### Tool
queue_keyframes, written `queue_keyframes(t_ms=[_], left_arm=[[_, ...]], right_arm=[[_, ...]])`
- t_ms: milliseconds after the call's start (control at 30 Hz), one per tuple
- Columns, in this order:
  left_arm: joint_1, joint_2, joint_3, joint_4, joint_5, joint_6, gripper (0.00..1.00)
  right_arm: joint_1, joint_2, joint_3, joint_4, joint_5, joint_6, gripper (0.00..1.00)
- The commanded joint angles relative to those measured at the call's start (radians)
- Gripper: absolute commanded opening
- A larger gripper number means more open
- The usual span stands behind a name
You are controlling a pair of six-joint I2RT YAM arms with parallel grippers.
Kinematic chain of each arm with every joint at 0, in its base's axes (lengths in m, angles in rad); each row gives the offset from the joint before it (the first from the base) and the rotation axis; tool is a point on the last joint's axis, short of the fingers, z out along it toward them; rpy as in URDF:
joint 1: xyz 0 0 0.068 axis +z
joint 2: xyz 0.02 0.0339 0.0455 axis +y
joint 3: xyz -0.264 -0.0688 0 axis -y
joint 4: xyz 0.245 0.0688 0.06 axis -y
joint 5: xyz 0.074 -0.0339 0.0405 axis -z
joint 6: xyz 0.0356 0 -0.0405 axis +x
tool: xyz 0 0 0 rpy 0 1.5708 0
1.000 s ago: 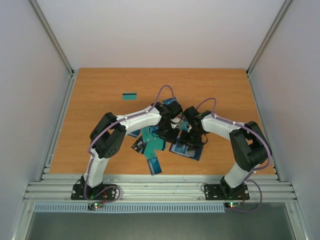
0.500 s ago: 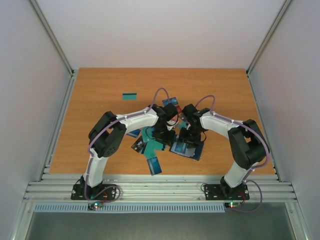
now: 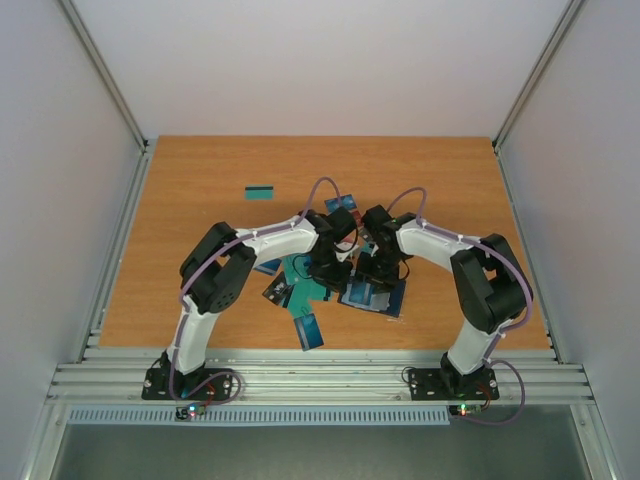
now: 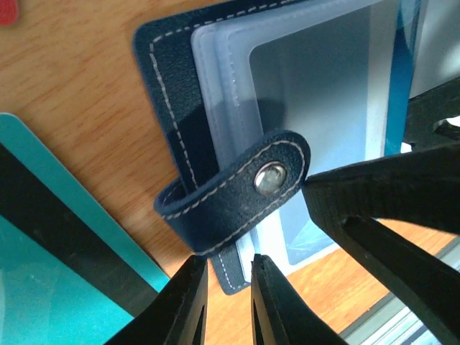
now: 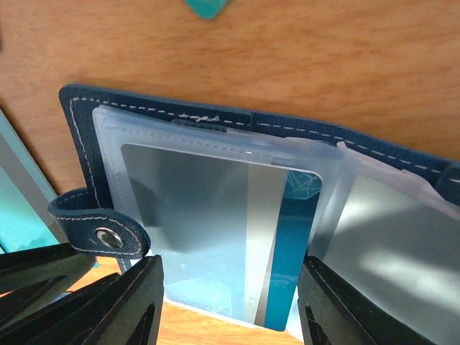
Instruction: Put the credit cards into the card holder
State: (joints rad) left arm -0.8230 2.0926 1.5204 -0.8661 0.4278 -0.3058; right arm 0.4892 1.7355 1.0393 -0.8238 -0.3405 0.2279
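We see 1 card (image 5: 287,237) partly inside the open card holder (image 5: 180,115) mid-worktop (image 3: 200,200), many credit cards (image 3: 305,288) still loose beside it, right pincer (image 5: 230,316) released, left pincer (image 4: 230,316) narrowed near the clasp tab (image 4: 237,194), grasp unclear.

Orange-brown wood-grain tabletop (image 3: 200,170) in the middle, evenly lit, with plain pale-grey walls (image 3: 320,60) on three sides. Ribbed aluminium rails (image 3: 320,375) run along the near edge, and slanted metal posts (image 3: 105,75) rise at the back corners.
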Motion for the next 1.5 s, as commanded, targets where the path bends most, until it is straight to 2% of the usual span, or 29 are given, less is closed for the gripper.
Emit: queue_keyframes(t_ms=[0,433,700,900,1000,1167,1333,1467], left_arm=[[0.002,0.038,0.007,0.036,0.025,0.014,0.18],[0.002,0.043,0.009,0.056,0.071,0.006,0.15],[0.006,0.006,0.035,-0.005,0.012,0.000,0.16],[0.029,-0.085,0.033,-0.035,-0.049,0.000,0.25],[0.031,-0.147,0.012,-0.033,-0.095,-0.009,0.33],[0.030,-0.271,-0.096,0.008,-0.116,-0.032,0.38],[0.022,-0.398,-0.285,0.125,-0.047,-0.098,0.37],[-0.011,-0.444,-0.349,0.167,0.011,-0.119,0.33]], right_arm=[[0.010,0.031,0.038,-0.004,-0.008,-0.015,0.52],[0.029,0.048,0.064,0.009,-0.017,0.004,0.46],[0.029,-0.005,0.071,-0.032,0.015,-0.021,0.50],[0.030,-0.090,0.098,-0.084,0.058,-0.055,0.59],[0.029,-0.125,0.112,-0.106,0.059,-0.066,0.61],[0.030,-0.191,0.058,-0.084,0.038,-0.051,0.61],[0.032,-0.258,-0.021,-0.023,-0.026,0.003,0.58],[0.032,-0.276,-0.054,0.009,-0.031,0.032,0.52]])
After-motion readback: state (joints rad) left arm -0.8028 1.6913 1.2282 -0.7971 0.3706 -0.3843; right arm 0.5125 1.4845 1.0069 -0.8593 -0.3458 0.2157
